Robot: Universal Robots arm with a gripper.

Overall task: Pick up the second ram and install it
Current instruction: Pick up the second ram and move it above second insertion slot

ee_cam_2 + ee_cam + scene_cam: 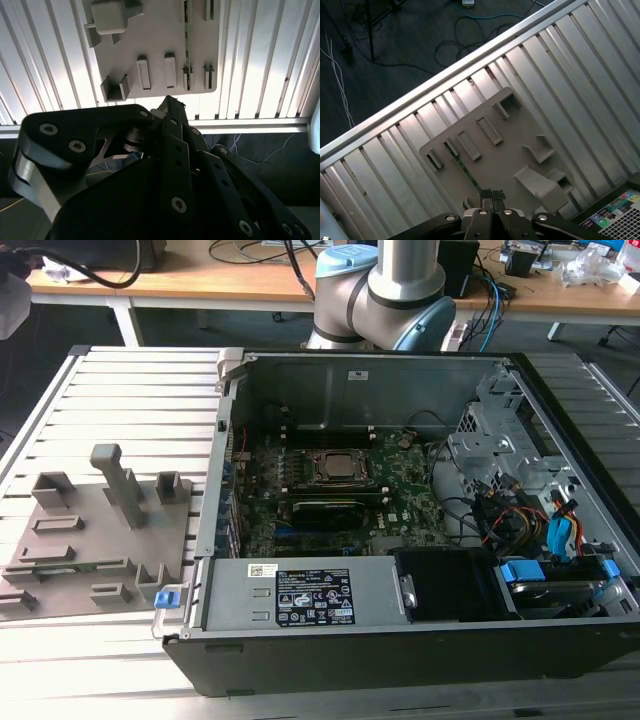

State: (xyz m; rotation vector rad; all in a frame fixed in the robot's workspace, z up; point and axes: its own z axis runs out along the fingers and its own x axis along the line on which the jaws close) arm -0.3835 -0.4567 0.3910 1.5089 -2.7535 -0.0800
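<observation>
While the gripper (492, 196) hangs with fingers (486, 196) together on nothing, we see the second ram (187, 40) beyond the fingertips, unlifted in its grey fixture (155, 40).

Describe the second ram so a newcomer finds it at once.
On the exterior view's left, beside the open computer case, a ribbed metal table carries a grey fixture plate. On that plate, the second ram is a thin green strip set on edge; its neighbours are all grey plastic blocks.
</observation>
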